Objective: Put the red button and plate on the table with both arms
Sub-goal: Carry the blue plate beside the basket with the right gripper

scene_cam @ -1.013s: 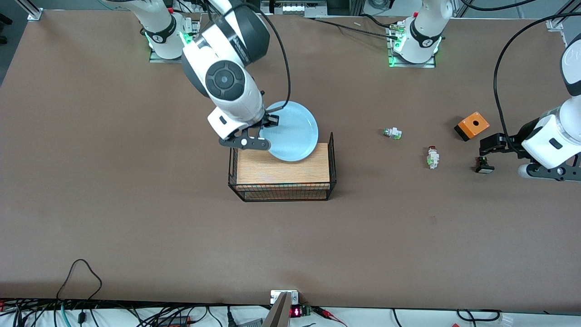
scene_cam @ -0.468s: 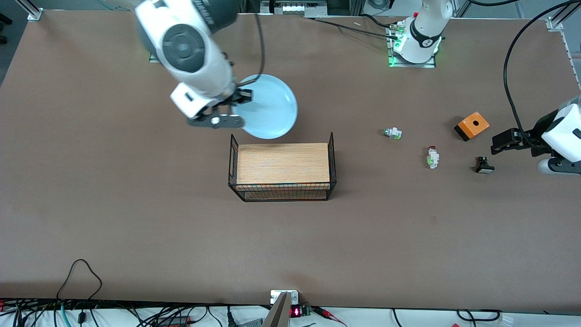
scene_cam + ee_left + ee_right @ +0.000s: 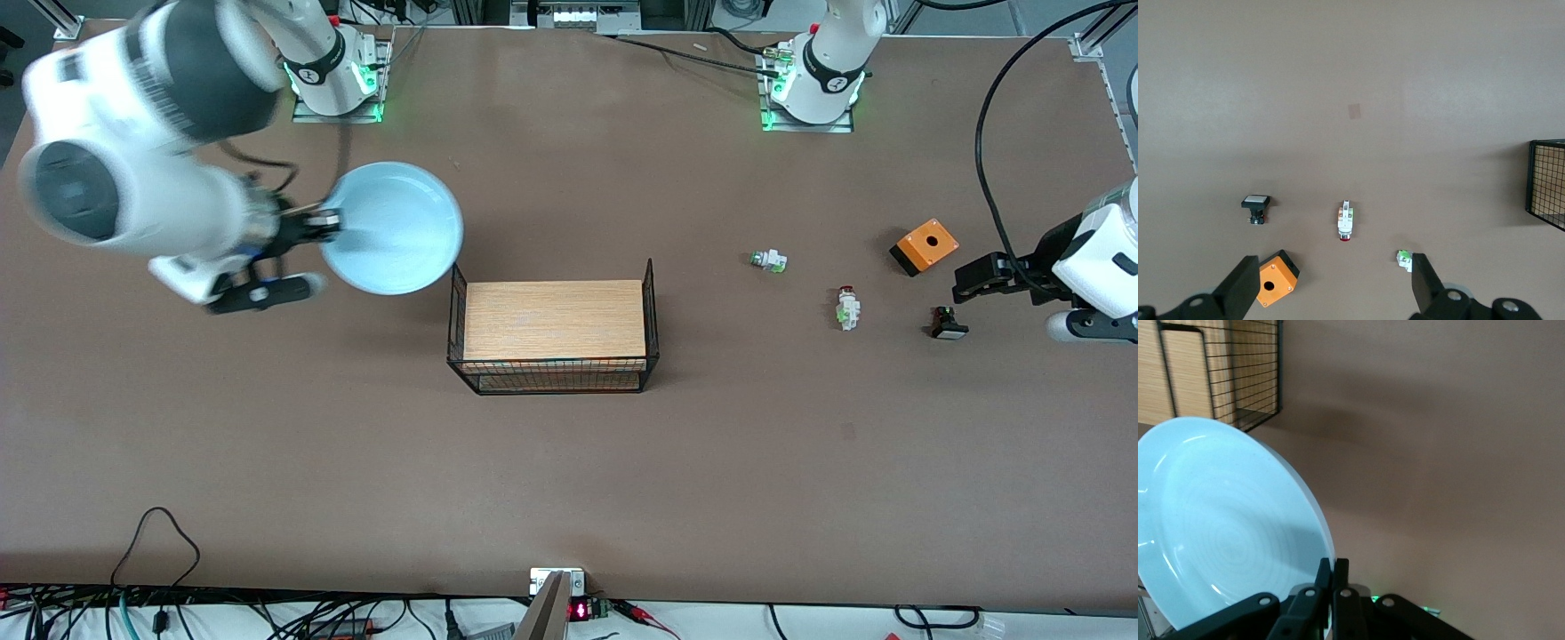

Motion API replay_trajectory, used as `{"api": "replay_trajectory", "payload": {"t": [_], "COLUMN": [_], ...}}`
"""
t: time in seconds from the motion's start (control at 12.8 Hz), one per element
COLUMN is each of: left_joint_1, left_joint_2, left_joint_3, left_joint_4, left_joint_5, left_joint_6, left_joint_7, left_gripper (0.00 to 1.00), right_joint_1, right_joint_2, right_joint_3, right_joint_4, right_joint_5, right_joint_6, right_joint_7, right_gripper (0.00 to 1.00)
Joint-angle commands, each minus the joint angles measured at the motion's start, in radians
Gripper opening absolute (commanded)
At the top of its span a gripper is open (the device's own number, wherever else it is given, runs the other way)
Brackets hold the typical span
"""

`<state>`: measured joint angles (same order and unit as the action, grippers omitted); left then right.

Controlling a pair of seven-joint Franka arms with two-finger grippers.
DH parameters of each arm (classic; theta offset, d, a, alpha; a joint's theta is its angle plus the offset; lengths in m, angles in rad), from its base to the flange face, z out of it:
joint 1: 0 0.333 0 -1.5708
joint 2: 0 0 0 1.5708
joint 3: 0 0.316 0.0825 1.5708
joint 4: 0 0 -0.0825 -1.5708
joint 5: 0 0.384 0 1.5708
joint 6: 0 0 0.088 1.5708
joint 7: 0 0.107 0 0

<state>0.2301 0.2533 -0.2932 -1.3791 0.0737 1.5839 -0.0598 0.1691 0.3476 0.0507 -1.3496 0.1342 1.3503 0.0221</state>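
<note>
My right gripper (image 3: 327, 220) is shut on the rim of the pale blue plate (image 3: 393, 228) and holds it tilted over the table (image 3: 569, 462), beside the wire basket toward the right arm's end. The right wrist view shows the plate (image 3: 1225, 527) pinched between the closed fingers of that gripper (image 3: 1333, 577). The red button (image 3: 847, 307) lies on the table toward the left arm's end. My left gripper (image 3: 965, 283) hovers open and empty over the table near it. In the left wrist view the red button (image 3: 1345, 221) lies ahead of this gripper (image 3: 1335, 293), between its spread fingers (image 3: 1245, 293).
A wire basket with a wooden board top (image 3: 555, 327) stands mid-table. Around the red button lie an orange box (image 3: 925, 245), a black switch with a white face (image 3: 948, 324) and a white-green part without a red cap (image 3: 768, 260).
My right arm has carried the plate off the basket's board, first away from the front camera, then toward the right arm's end. My left gripper barely moved.
</note>
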Motion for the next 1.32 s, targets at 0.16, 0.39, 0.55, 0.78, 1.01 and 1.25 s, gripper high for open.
{"api": "replay_trajectory", "payload": {"t": [0.16,0.39,0.55,0.78,1.01,1.25], "left_joint_1": [-0.244,-0.287,-0.253,-0.232,-0.232,-0.213], "left_joint_2": [-0.048,-0.058,-0.057,-0.057,-0.055,-0.054], "left_joint_3": [0.252,0.307,0.318,0.318,0.318,0.318], "left_joint_4": [-0.026,-0.025,-0.023,-0.029,-0.026,-0.034], "left_joint_5": [-0.012,-0.062,-0.172,-0.164,-0.164,-0.164], "left_joint_6": [-0.021,-0.015,-0.018,-0.021,-0.019,-0.022], "left_joint_7": [-0.018,-0.006,0.001,0.073,0.111,0.106], "left_gripper": [1.00,1.00,1.00,1.00,1.00,1.00], "right_joint_1": [-0.163,-0.207,-0.226,-0.266,-0.315,-0.361], "right_joint_2": [0.073,0.131,0.183,0.266,0.353,0.431], "right_joint_3": [0.018,0.018,0.020,0.020,0.020,0.024], "right_joint_4": [-0.006,-0.006,-0.005,-0.005,-0.005,-0.006], "right_joint_5": [0.018,0.016,0.015,0.015,0.016,0.068], "right_joint_6": [0.039,0.119,0.182,0.309,0.441,0.519], "right_joint_7": [-0.256,-0.379,-0.444,-0.574,-0.698,-0.725], "right_gripper": [0.00,0.00,0.00,0.00,0.00,0.00]}}
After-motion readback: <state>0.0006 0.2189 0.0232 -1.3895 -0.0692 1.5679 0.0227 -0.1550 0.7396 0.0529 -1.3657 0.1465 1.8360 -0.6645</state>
